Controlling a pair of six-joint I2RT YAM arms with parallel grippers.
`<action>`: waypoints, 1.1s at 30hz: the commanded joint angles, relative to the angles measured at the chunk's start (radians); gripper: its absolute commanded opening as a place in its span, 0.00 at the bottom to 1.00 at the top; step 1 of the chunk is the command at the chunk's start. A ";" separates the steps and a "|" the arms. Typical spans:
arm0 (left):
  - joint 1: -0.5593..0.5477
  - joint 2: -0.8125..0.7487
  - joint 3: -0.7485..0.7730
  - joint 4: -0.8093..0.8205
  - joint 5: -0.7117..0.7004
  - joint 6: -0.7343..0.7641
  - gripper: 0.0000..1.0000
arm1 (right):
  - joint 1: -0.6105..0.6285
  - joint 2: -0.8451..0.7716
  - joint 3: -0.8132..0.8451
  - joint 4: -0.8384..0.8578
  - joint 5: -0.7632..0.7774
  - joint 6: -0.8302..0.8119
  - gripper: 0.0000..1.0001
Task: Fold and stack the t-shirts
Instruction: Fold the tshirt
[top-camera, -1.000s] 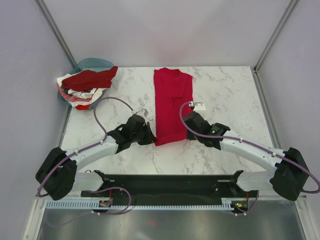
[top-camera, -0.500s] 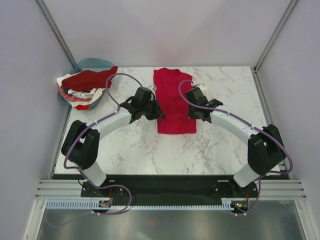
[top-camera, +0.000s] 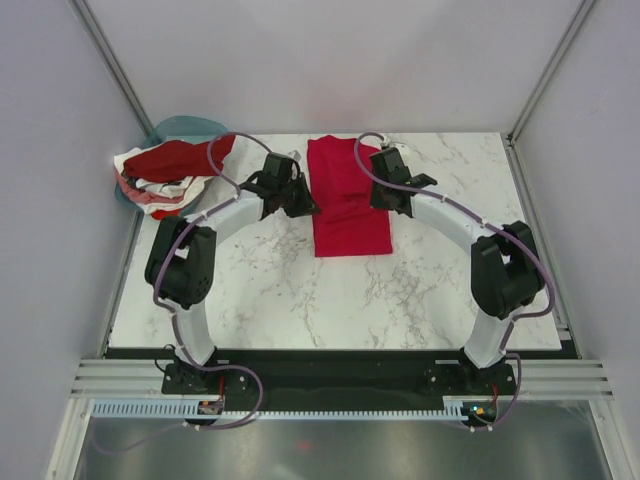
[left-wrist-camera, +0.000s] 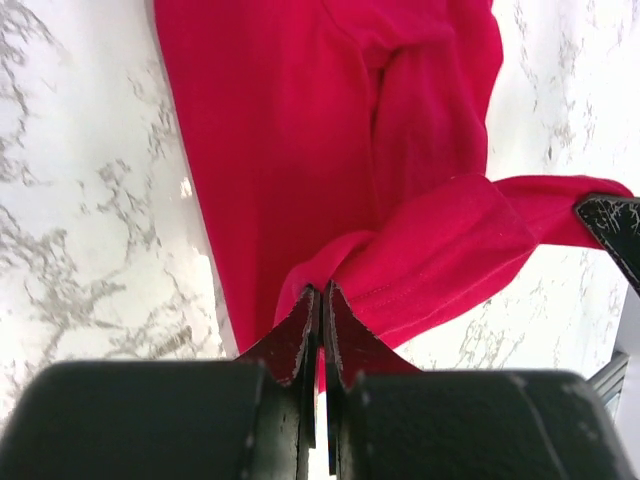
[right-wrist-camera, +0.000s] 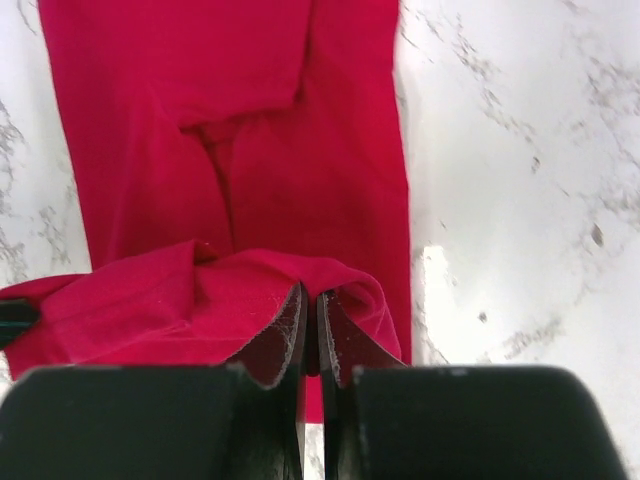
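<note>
A white marble-patterned table (top-camera: 300, 290) with grey veins fills the floor of a booth with plain pale walls (top-camera: 330, 60) and slanting metal posts (top-camera: 108, 60) at the back corners. A black rail (top-camera: 340, 370) runs along its near edge and carries the two arm bases. In the far left corner a teal basin (top-camera: 188, 127) sits at the table's edge, mostly covered by a loose pile of shirts (top-camera: 165, 175) that spills over its near rim onto the table: dark red on top, white and coral pink beneath. The crimson shirt (top-camera: 345, 205) lies at the middle of the far half of the table as a long narrow strip, its near end lifted and doubled back over the rest. The left hand (left-wrist-camera: 322, 300) is pinched tight on the left corner of that lifted end, cloth bunched at its fingertips. The right hand (right-wrist-camera: 311, 300) is clamped just as narrowly on the right corner. The raised fold hangs between the two hands above the flat part of the shirt, and both arms reach far across the table on either side of it
</note>
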 joint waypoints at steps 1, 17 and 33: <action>0.028 0.042 0.083 0.004 0.061 0.035 0.05 | -0.015 0.064 0.091 0.037 -0.021 -0.016 0.08; 0.083 0.169 0.230 0.045 0.063 0.080 0.96 | -0.043 0.070 0.063 0.172 0.148 0.042 0.94; -0.022 -0.191 -0.351 0.220 0.001 0.002 0.64 | -0.043 -0.197 -0.348 0.175 -0.010 0.104 0.58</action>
